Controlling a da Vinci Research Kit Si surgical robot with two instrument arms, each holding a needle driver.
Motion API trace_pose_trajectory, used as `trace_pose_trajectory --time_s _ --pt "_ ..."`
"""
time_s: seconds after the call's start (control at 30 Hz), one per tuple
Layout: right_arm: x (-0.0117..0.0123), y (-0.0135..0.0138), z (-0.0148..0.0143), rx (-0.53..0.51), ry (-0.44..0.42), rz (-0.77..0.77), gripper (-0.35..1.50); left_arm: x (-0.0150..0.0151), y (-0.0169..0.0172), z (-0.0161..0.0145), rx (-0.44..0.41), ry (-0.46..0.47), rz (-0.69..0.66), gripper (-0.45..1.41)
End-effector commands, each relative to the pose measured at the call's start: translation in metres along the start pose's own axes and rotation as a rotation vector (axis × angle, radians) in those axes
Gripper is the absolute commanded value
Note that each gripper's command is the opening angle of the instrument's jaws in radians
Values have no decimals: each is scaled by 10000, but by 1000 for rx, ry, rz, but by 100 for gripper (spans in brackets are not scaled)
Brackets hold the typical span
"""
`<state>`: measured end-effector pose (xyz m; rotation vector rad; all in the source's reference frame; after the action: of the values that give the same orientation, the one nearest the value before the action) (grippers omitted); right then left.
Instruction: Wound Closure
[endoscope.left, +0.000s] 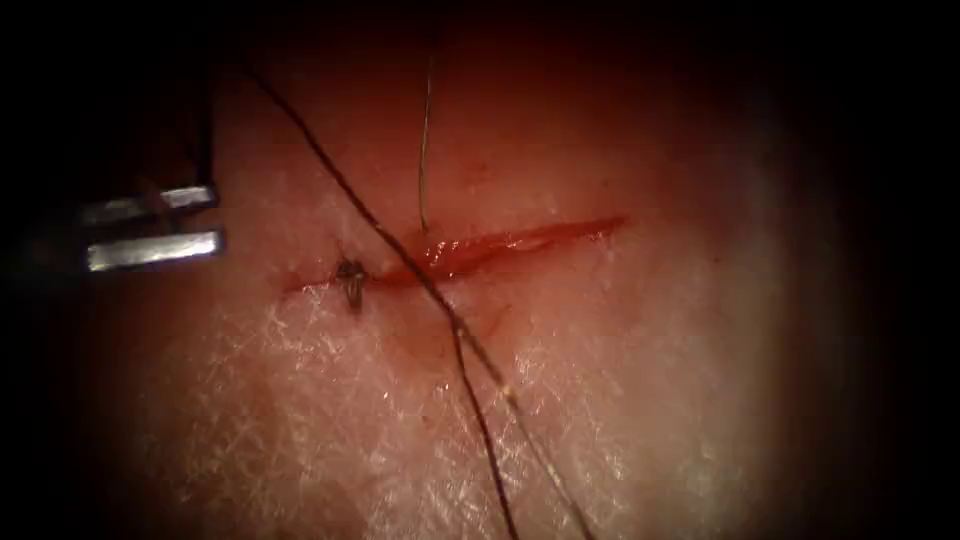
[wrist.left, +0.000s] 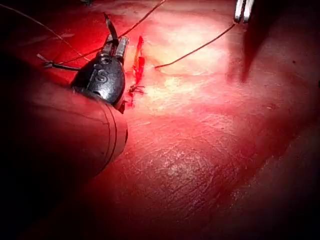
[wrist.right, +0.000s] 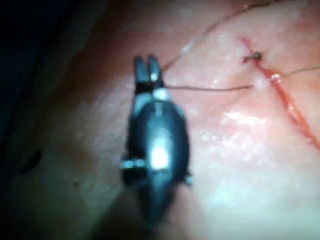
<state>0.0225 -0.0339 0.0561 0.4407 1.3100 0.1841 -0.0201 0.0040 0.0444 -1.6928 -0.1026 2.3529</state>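
Note:
The cut (endoscope.left: 470, 250) runs across the tissue (endoscope.left: 640, 400), wet with red fluid, and a tied knot (endoscope.left: 350, 282) sits near its left end. My left tool (endoscope.left: 215, 218) hovers left of the cut with its jaws apart and nothing between them. A dark curved piece (wrist.left: 109, 26) rises from its tips (wrist.left: 115, 46); I cannot tell whether it is the needle or thread. My right tool (wrist.right: 146, 66) is shut on a dark thread (wrist.right: 210, 89) that runs to the cut (wrist.right: 280, 95). A dark thread (endoscope.left: 330, 165) crosses the cut diagonally.
Below the cut the dark thread splits into two strands (endoscope.left: 500, 385) that trail toward the near edge. The thread in the right tool rises steeply from the cut. The right tool's tip (wrist.left: 242, 10) hangs beyond the cut in the left wrist view.

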Motion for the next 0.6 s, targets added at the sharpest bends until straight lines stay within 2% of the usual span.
trace_pose_trajectory --time_s 0.03,0.07,0.13,0.43,0.6 --pt "-10 3 6 -17 2 -8 111 -5 1 7 -2 3 -2 -45" --pt "-14 9 4 -44 -3 -24 128 -8 0 6 -3 3 -7 -45" --pt "-23 22 -4 -94 -15 -37 142 -14 -5 2 -4 2 -10 -45" --pt "-48 56 -12 -158 -41 -85 140 -28 -22 -12 17 -15 -19 -45" --pt "-70 87 19 -233 -48 -87 136 -29 -15 -4 29 -21 -25 -45"
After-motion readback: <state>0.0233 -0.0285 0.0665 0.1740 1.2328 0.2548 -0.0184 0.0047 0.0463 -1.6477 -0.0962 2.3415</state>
